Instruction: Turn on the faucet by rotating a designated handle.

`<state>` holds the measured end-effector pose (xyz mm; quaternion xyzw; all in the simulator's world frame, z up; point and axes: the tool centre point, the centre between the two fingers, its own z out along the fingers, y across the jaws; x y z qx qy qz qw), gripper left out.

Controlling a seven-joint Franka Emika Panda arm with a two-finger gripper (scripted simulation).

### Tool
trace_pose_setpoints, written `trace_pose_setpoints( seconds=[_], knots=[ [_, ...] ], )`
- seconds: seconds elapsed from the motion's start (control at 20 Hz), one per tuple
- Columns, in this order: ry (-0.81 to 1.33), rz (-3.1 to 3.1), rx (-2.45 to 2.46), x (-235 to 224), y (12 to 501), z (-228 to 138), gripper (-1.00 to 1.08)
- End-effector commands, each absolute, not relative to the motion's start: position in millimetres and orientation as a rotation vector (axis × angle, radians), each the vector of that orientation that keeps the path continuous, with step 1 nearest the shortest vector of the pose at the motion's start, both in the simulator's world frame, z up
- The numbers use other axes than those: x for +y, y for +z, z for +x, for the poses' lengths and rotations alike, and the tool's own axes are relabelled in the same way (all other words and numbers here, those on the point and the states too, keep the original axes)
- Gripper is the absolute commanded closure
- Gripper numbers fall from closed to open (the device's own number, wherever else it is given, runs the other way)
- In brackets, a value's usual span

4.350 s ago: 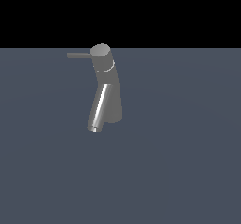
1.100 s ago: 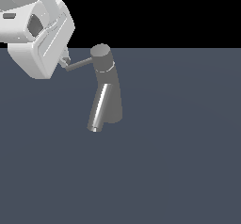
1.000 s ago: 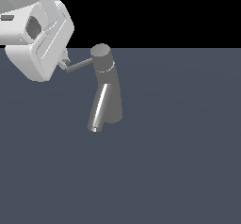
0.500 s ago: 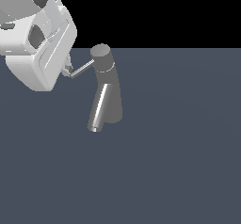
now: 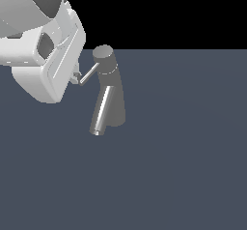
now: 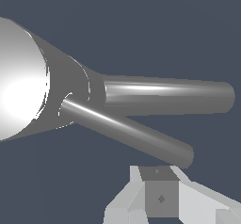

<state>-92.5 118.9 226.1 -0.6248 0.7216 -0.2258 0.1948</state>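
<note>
I hold the pincer (image 5: 75, 77) against the handle (image 5: 89, 74) tip, far from the faucet (image 5: 110, 91) cap for leverage; its spread I cannot tell.

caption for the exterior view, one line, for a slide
Panda gripper at the tip of the faucet's thin handle, which slants down from the round cap.

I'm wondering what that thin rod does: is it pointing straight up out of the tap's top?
No. In the exterior view the handle sticks out sideways from the faucet cap, slanting down toward the end effector.
</note>
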Motion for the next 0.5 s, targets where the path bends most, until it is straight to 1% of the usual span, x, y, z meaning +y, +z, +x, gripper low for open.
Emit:
trace_pose_setpoints(
  seconds=[0.0,0.45],
  knots=[
    [-0.627,-1.749,2.034,117,224,-93,1.08],
    [-0.629,-1.746,2.041,87,222,-100,1.08]
  ],
)
